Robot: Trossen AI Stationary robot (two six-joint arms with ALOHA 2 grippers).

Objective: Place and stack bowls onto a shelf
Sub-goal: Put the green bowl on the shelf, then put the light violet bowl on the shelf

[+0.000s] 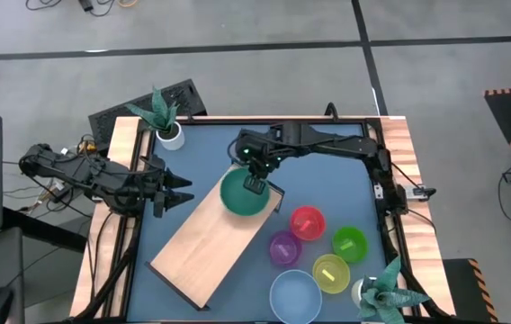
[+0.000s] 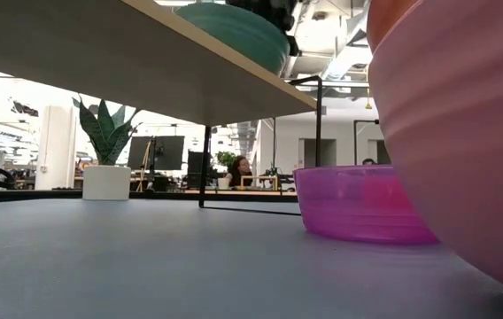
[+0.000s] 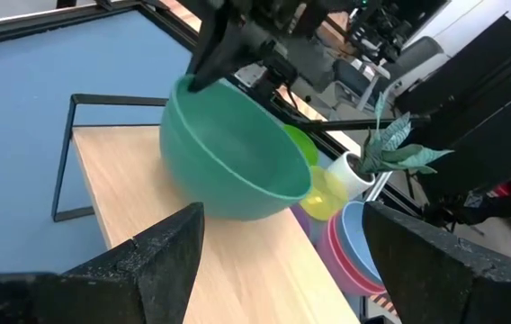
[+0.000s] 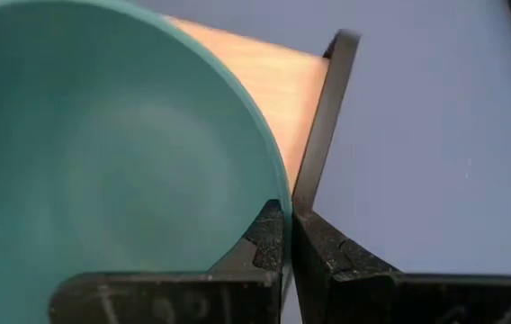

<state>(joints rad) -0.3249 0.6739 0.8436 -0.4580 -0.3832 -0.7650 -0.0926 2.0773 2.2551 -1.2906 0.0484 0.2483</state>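
A teal bowl (image 1: 240, 194) is at the far right end of the light-wood shelf (image 1: 203, 247), which lies slantwise on the blue table on dark end brackets (image 4: 326, 117). My right gripper (image 1: 255, 183) is above the bowl's far side, shut on its rim. My left gripper (image 1: 186, 192) hangs open near the table's left rail, short of the shelf, pointing at the bowl (image 3: 233, 166), touching nothing. In the low view the bowl (image 2: 234, 31) shows over the shelf's edge (image 2: 127, 53). My right gripper pinches the teal bowl's rim (image 4: 278, 193) on its far side, one finger (image 4: 260, 243) inside the bowl and one (image 4: 336, 256) outside. The fingers slant down from above. The bowl is tilted, its mouth toward the table's near right; whether its underside (image 3: 210, 207) rests on the shelf I cannot tell.
Right of the shelf stand a red-pink bowl (image 1: 308, 222), a purple bowl (image 1: 284, 247), a lime bowl (image 1: 349, 243), a yellow-green bowl (image 1: 331, 273) and a blue bowl (image 1: 295, 295). White pots with spiky plants stand at the far left (image 1: 167, 126) and near right (image 1: 377, 295).
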